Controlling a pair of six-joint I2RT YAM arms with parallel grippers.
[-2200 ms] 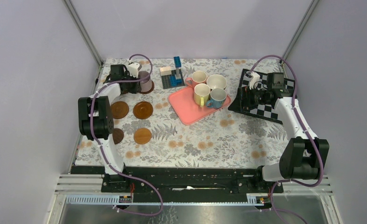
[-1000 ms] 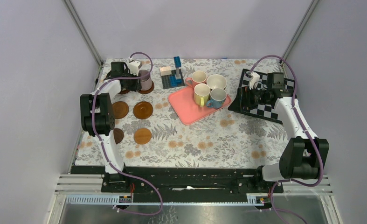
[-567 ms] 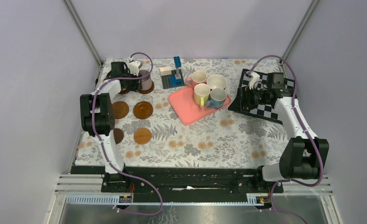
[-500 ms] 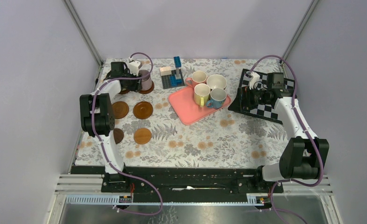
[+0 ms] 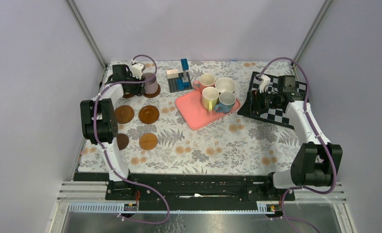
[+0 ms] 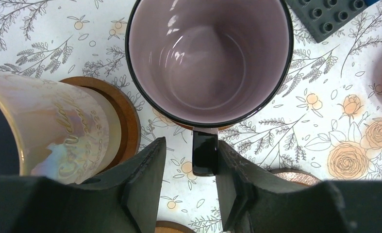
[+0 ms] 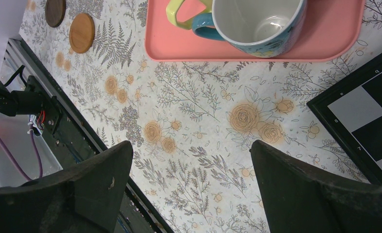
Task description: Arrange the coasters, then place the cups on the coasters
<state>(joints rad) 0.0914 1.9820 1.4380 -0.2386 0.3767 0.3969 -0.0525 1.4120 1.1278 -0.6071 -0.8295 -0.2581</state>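
Note:
In the left wrist view a mauve cup [image 6: 208, 58] stands upright on a brown coaster [image 6: 182, 123], its dark handle [image 6: 204, 154] pointing back between my left gripper's [image 6: 190, 148] jaws. Those jaws are open, with a gap on the handle's left side. A pale pink cup [image 6: 58, 131] stands on another coaster [image 6: 125, 121] beside it. From above, the left gripper [image 5: 139, 87] is at the far left by the mauve cup [image 5: 151, 84]. Bare coasters [image 5: 149, 114] lie nearer. My right gripper [image 7: 191, 145] is wide open and empty, hanging over the cloth.
A pink tray [image 5: 193, 115] holds several cups, among them yellow [image 5: 210, 97] and blue [image 5: 226, 102]. Toy blocks [image 5: 180, 77] stand behind the tray. A checkerboard [image 5: 276, 111] lies at the right under the right arm. The table's near edge rail [image 7: 58, 121] shows.
My left jaws have opened off the mauve cup's handle, leaving the cup on its coaster, and the left arm has drawn back slightly leftward. The right arm has not moved.

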